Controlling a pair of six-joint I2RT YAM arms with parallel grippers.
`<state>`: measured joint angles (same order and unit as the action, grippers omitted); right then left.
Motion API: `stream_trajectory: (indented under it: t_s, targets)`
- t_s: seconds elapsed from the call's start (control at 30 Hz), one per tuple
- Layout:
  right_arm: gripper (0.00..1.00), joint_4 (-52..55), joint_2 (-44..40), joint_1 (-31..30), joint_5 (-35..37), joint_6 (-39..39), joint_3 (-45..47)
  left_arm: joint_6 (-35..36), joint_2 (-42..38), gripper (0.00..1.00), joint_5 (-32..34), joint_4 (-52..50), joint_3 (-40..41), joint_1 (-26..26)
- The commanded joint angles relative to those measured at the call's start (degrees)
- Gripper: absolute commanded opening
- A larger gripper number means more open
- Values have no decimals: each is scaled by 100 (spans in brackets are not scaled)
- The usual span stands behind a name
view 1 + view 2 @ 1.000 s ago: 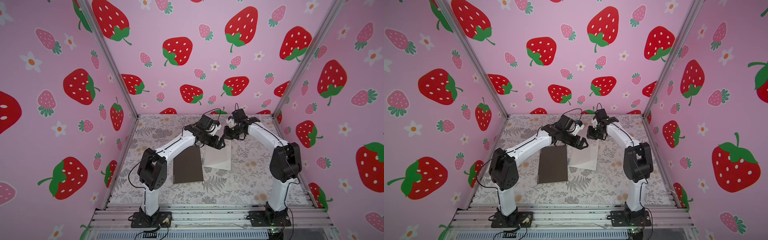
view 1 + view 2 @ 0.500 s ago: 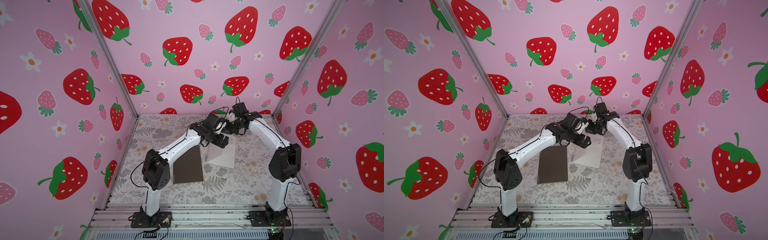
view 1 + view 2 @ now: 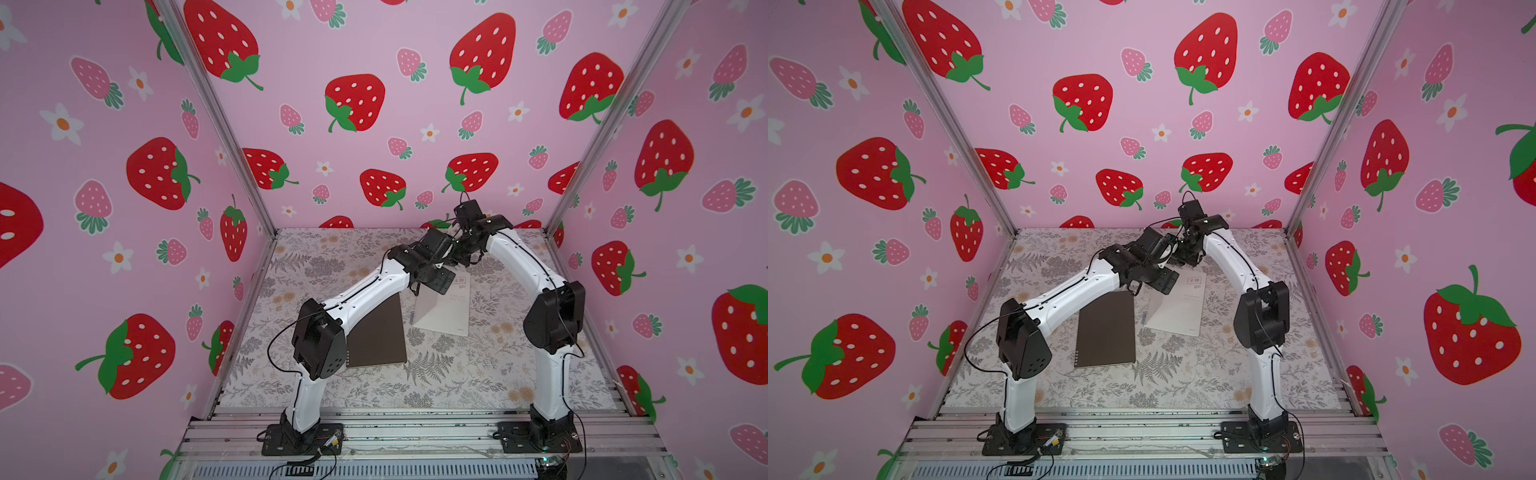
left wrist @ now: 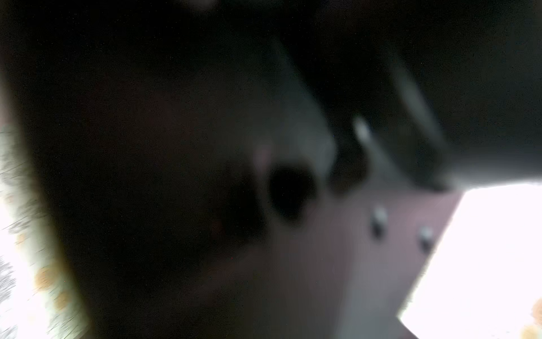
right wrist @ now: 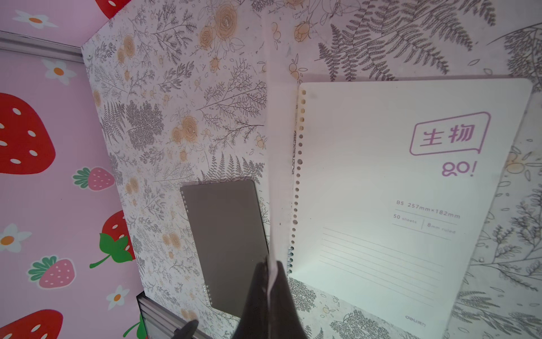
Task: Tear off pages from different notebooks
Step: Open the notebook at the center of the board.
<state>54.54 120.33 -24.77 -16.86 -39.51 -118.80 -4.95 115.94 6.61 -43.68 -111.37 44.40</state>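
page (image 5: pixel 278 176) is lifted off the flat, seen almost edge-on in the right wrist view; its lower end is pinched in right gripper (image 5: pixel 271 276), jaws closed tight on the sheet; in both top views the page stands as a pale slanted flap over the spine side of cream notebook (image 3: pixel 453 309); can't tell whether it is torn free of the coil.

cream notebook lies flat, boxed label (image 5: pixel 448 133) facing up, at roughly 1 o'clock from the centre of table (image 3: pixel 457 382); dark notebook (image 3: pixel 380 332) lies flat and closed at its 8 o'clock, just beside it, narrow gap between, not touching; in a top view the left arm covers its 10 o'clock corner.

left gripper (image 3: pixel 435 282) hangs over the cream notebook's 11 o'clock corner, just beside the right gripper; its wrist view is dark blur, so jaw width: cannot tell.

both arms arch in from the 6 o'clock edge and meet near 12 o'clock, close to strawberry wall (image 3: pixel 374 62).
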Motion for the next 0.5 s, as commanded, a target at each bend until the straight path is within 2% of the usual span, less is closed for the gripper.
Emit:
stream_trajectory:
  t_s: [0.0,0.2,0.33,0.47]
  targets:
    - [0,-22,-65,-186,-123,-340,-303,313,212,86,216,-383,138,248]
    - [0,40,156,-186,-227,-650,-829,492,168,82,545,-369,386,454]
    - [0,71,292,-185,-357,-887,-1014,573,149,68,788,-335,603,528]
    - [0,-1,315,-186,-415,-951,-1038,583,128,61,900,-295,748,544]
